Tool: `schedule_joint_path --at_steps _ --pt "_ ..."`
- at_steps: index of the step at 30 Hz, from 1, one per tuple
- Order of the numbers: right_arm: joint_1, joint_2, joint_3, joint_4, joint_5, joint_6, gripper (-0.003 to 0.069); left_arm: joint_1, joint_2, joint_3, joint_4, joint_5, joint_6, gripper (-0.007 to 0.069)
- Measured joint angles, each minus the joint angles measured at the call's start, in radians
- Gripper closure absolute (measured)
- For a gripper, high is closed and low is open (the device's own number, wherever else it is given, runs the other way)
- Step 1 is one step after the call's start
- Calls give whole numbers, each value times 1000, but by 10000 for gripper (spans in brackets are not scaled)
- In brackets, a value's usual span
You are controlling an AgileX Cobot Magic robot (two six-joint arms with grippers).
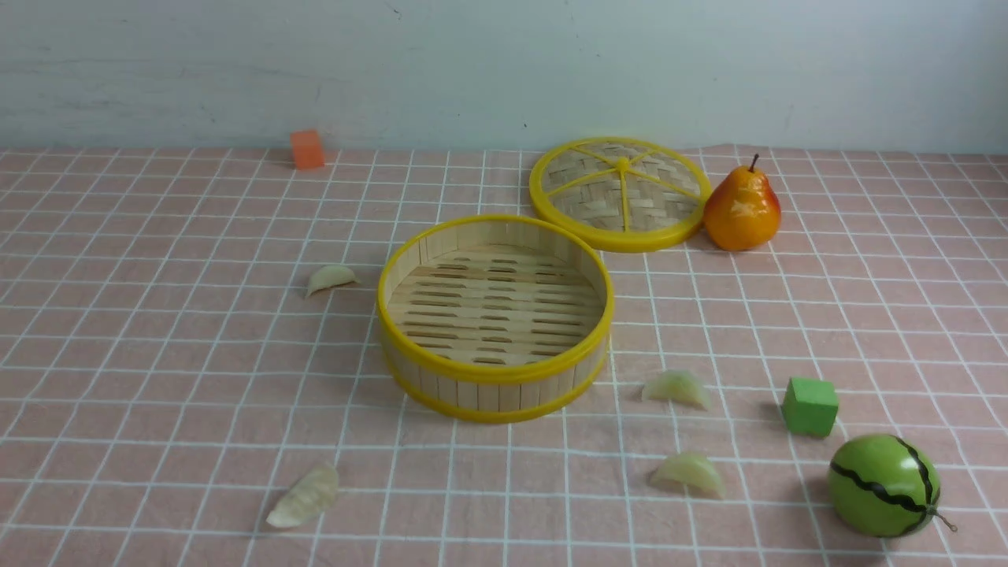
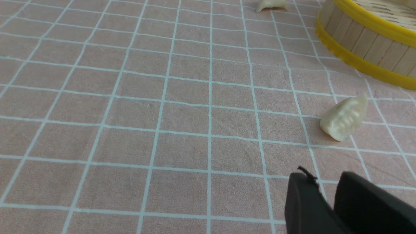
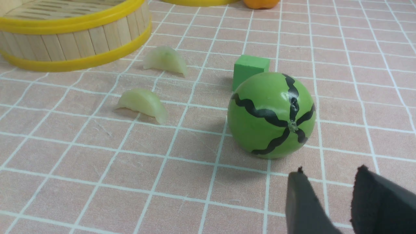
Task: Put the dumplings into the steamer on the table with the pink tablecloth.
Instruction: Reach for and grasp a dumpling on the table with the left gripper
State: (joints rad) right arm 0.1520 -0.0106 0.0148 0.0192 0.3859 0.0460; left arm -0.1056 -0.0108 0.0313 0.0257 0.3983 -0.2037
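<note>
Front view: the steamer (image 1: 494, 316) sits empty on the table (image 1: 157, 315), four dumplings (image 1: 677, 389) scattered around it. Left wrist view: the left end effector (image 2: 326, 195), slightly parted and empty, hovers near a cream dumpling (image 2: 344, 117). Right wrist view: the right end effector (image 3: 328, 198), parted and empty, hovers just before the watermelon (image 3: 271, 115); green dumplings (image 3: 142, 103) lie beyond.

A plain, pale bluish-white wall (image 1: 504, 71), faintly scuffed, rises behind under soft, even light.

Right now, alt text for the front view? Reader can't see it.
An empty open bamboo steamer sits mid-table on a pink tablecloth, four dumplings scattered around it: two cream left, two pale green right. Its lid and a pear lie behind; a toy watermelon sits front right.
</note>
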Motion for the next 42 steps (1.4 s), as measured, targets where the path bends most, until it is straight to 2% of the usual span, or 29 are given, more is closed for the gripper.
schedule_joint_path --at_steps 16,23,33,39,40,42 --pt "0 0 0 0 0 0 420 0 0 0 0 0 0 465" --pt "0 0 0 -1 0 0 420 0 0 0 42 0 16 461" --pt "0 0 0 -71 -3 -11 420 0 0 0 45 -72 19 461" --pt "0 0 11 -100 -176 -11 420 0 0 0 47 -256 19 461" --pt "0 0 11 -98 -307 0 420 0 0 0 49 -343 22 461" --pt "0 0 11 -93 -450 21 420 0 0 0 50 -424 22 461"
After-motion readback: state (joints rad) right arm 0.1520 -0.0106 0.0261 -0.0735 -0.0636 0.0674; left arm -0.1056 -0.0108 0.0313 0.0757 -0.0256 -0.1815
